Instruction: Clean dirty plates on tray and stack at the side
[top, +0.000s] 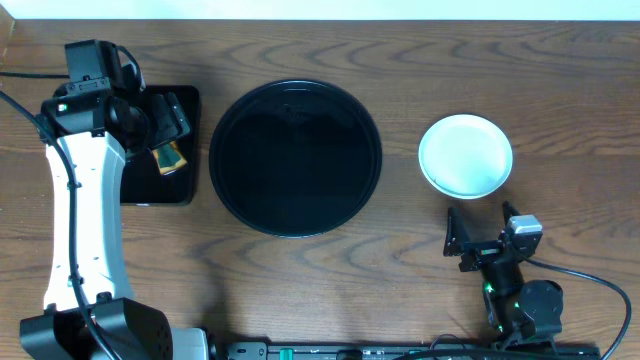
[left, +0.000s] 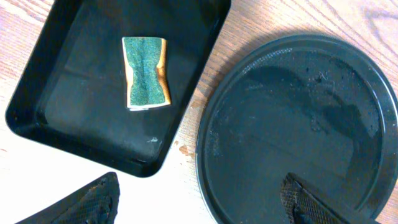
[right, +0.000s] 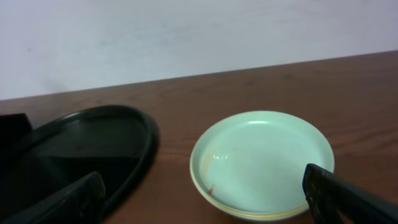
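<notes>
The tray (top: 295, 158) lies bare, its plates (top: 465, 155) stacked on the tabletop (top: 400, 290) just right of it, so the stacking looks done. The right claw (right: 203, 177) hangs wide and empty by that stack. Left of the tray, the left claw (left: 199, 183) gapes empty near the sponge (left: 146, 72), which rests in its rectangular bin (left: 74, 124).

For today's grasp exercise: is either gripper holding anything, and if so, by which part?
Nothing is held. The left gripper is open, clear of the sponge; the right gripper is open, short of the plates.
</notes>
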